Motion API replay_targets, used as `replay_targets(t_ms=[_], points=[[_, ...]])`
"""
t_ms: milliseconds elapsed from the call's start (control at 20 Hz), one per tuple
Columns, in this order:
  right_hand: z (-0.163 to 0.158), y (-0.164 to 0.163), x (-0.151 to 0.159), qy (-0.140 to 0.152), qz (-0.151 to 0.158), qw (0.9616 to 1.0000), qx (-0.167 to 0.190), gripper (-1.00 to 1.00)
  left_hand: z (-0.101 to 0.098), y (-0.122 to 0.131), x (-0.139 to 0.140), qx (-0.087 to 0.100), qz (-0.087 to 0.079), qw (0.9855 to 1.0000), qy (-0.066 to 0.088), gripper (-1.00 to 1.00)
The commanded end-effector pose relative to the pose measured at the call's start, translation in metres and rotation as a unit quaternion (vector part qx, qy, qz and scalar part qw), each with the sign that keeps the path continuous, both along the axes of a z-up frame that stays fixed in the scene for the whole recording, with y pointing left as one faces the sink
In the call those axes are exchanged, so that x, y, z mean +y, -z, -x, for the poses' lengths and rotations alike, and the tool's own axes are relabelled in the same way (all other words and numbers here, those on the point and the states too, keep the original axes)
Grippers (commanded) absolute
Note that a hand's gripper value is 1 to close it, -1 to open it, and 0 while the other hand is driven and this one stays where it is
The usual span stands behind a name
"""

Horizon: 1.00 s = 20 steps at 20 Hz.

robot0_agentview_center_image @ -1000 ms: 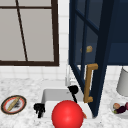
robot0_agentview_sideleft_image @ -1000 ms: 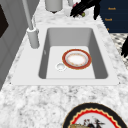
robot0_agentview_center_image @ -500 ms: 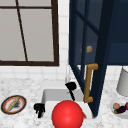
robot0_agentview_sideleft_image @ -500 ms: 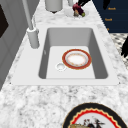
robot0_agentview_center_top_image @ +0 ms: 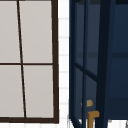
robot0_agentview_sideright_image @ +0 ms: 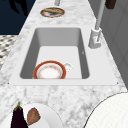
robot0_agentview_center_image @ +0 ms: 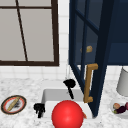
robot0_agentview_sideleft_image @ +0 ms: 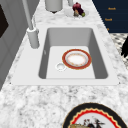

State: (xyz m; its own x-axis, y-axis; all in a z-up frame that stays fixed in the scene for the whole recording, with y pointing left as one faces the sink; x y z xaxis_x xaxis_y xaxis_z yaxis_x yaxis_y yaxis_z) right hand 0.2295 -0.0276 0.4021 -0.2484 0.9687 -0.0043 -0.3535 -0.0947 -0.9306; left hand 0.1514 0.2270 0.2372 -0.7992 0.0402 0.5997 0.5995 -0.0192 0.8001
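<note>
Flat, even light without one clear source. The marble counter (robot0_agentview_sideleft_image: 37, 100) and white sink (robot0_agentview_sideleft_image: 75, 37) look bright; the navy cabinet door (robot0_agentview_center_image: 100, 50) at the right is dim. Shadows faint, no glare, edges soft.

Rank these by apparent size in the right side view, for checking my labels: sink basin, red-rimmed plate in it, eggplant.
1. sink basin, clearly largest.
2. red-rimmed plate.
3. eggplant, smallest as seen, though cut by the frame edge and nearest the camera, so unsure.

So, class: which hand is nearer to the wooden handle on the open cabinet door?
The right hand: it hovers just left of the wooden handle, apart from it. The left hand hangs lower and farther left, near the sink's front corner.
</note>
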Motion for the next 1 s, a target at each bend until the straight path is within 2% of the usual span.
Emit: replay_targets(t_ms=[0,500,800,950], points=[[0.024,-0.025,0.0,-0.018,-0.019,0.9997,0.0,-1.0,0.0,0.0,0.0,0.0,0.0,1.0,0.0,0.0],[0.088,-0.088,-0.012,-0.036,-0.037,0.9987,-0.007,-1.0,0.0,0.0,0.0,0.0,0.0,1.0,0.0,0.0],[0.107,-0.106,-0.044,-0.054,-0.081,0.9952,-0.011,-1.0,0.0,0.0,0.0,0.0,0.0,1.0,0.0,0.0],[0.12,-0.114,-0.058,-0.054,-0.094,0.9941,-0.009,-1.0,0.0,0.0,0.0,0.0,0.0,1.0,0.0,0.0]])
